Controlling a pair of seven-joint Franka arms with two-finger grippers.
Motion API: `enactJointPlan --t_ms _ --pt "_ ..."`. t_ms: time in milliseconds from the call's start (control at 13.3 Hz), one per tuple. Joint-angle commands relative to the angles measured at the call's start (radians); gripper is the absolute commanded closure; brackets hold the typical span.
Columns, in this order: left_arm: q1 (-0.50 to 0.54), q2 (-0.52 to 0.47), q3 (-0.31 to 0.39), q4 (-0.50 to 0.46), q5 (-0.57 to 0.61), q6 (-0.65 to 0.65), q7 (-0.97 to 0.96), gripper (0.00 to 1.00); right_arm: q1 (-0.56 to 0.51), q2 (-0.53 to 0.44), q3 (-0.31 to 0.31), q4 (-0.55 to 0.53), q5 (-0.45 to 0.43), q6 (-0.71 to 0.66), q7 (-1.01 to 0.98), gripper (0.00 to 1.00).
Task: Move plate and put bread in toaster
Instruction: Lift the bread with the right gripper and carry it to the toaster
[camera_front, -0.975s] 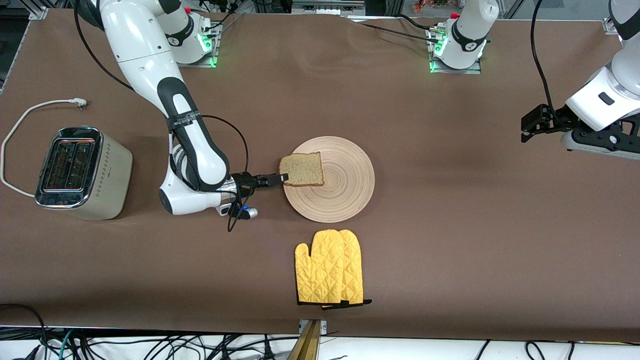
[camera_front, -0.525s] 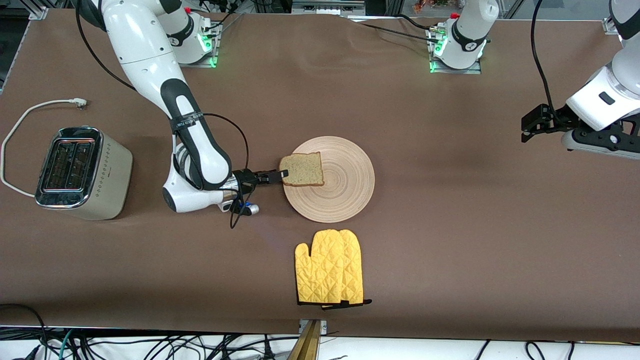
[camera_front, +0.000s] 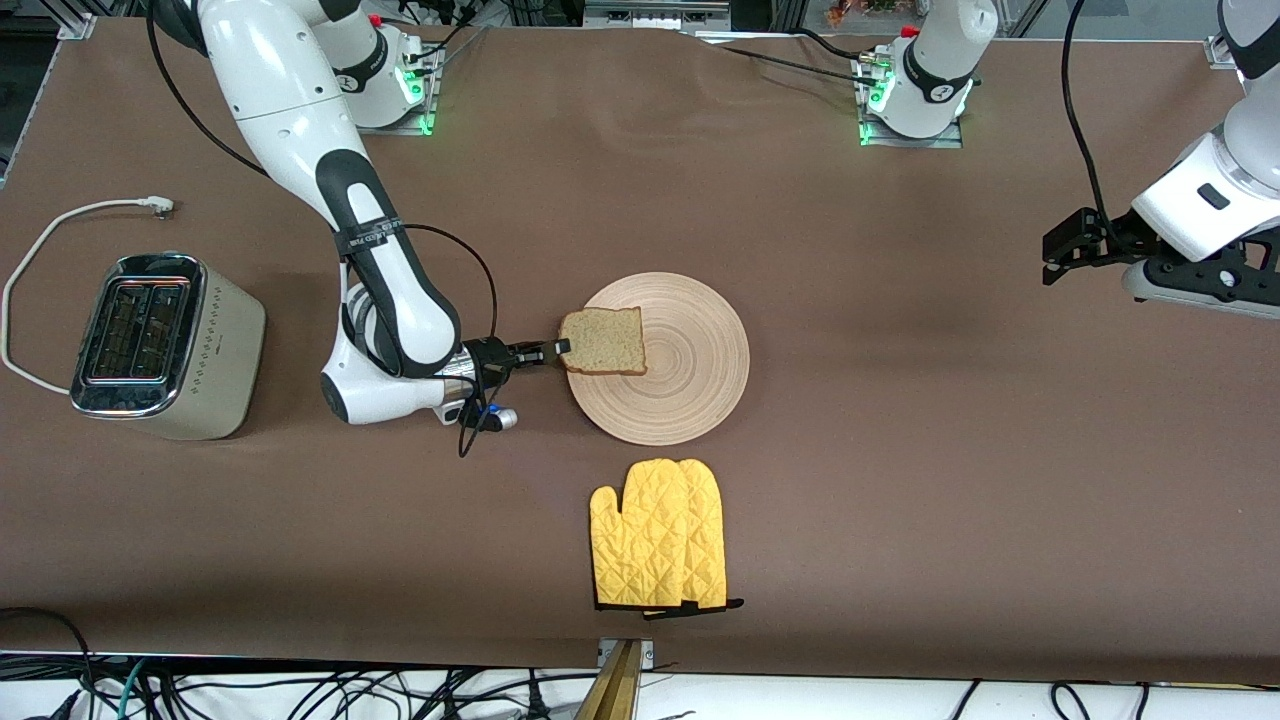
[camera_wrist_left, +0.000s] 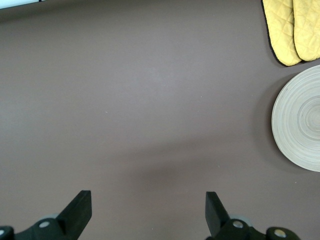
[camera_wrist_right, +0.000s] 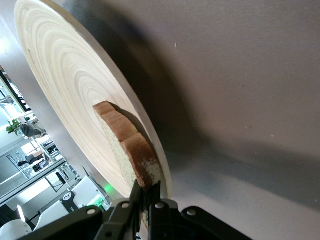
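Observation:
The brown speckled bread (camera_front: 603, 341) (camera_wrist_right: 127, 150) lies on the round light-wood plate (camera_front: 680, 390) (camera_wrist_right: 65, 90), at the rim toward the right arm's end. My right gripper (camera_front: 562, 348) (camera_wrist_right: 146, 192) reaches in low and at a downward slant. It is shut on the bread's crust edge, which overhangs the plate's rim. The cream toaster (camera_front: 160, 345) stands at the right arm's end of the table, its two slots facing up. My left gripper (camera_front: 1048, 258) (camera_wrist_left: 148, 205) waits open over bare table at the left arm's end, holding nothing.
A yellow oven mitt (camera_front: 658, 548) (camera_wrist_left: 295, 30) lies nearer to the front camera than the plate (camera_wrist_left: 302, 120). The toaster's white cord (camera_front: 40, 250) loops away from it toward the robots' bases. The brown table cloth (camera_front: 900, 450) covers the whole table.
My right gripper's fingers have come together on the bread's edge, and the wrist has edged slightly toward the robots' bases. The left arm has not moved.

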Motion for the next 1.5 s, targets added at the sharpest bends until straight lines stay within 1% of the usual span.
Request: enactJointPlan --t_ms 0,75,150,225,450,675,825,975,1050,1200,1275,1350,1425 --pt "-0.004 -0.01 0.004 0.003 -0.016 -0.008 0.023 0.0 0.001 -0.043 -0.003 -0.016 -0.009 -0.008 -0.008 1.0" --pt "-0.004 -0.01 0.004 0.003 -0.016 -0.008 0.02 0.0 0.001 -0.067 -0.012 -0.014 -0.024 -0.01 -0.008 1.0" --pt "-0.004 -0.01 0.005 0.003 -0.016 -0.009 0.018 0.0 -0.002 -0.098 -0.034 -0.008 -0.082 -0.036 -0.003 1.0" --pt "-0.004 -0.01 0.005 0.003 -0.018 -0.011 0.015 0.0 -0.007 -0.116 -0.054 0.021 -0.131 -0.083 0.009 1.0" --pt "-0.007 -0.01 -0.001 0.005 -0.018 -0.022 0.012 0.0 -0.007 -0.167 -0.187 0.138 -0.271 -0.301 0.04 1.0" --pt "-0.007 -0.008 -0.016 0.005 -0.018 -0.022 0.012 0.0 -0.007 -0.211 -0.311 0.259 -0.474 -0.502 0.032 1.0" --pt "-0.007 -0.01 -0.018 0.005 -0.018 -0.022 0.012 0.0 -0.007 -0.222 -0.366 0.314 -0.651 -0.595 0.021 1.0" --pt "-0.007 -0.008 -0.019 0.005 -0.018 -0.022 0.012 0.0 -0.007 -0.283 -0.396 0.32 -0.83 -0.623 0.011 1.0" --pt "-0.007 -0.01 -0.019 0.005 -0.018 -0.023 0.012 0.0 -0.008 -0.302 -0.419 0.319 -0.898 -0.636 -0.012 1.0" --pt "-0.006 -0.01 -0.021 0.005 -0.016 -0.023 0.01 0.0 -0.005 -0.314 -0.503 0.319 -0.993 -0.694 -0.037 1.0" --pt "-0.006 -0.01 -0.016 0.005 -0.018 -0.023 0.013 0.0 -0.007 -0.316 -0.534 0.32 -1.045 -0.696 -0.045 1.0" --pt "-0.006 -0.01 -0.016 0.005 -0.018 -0.023 0.015 0.0 -0.007 -0.316 -0.567 0.32 -1.082 -0.69 -0.064 1.0" --pt "-0.006 -0.01 -0.018 0.005 -0.018 -0.023 0.012 0.0 -0.008 -0.313 -0.604 0.32 -1.098 -0.685 -0.09 1.0"
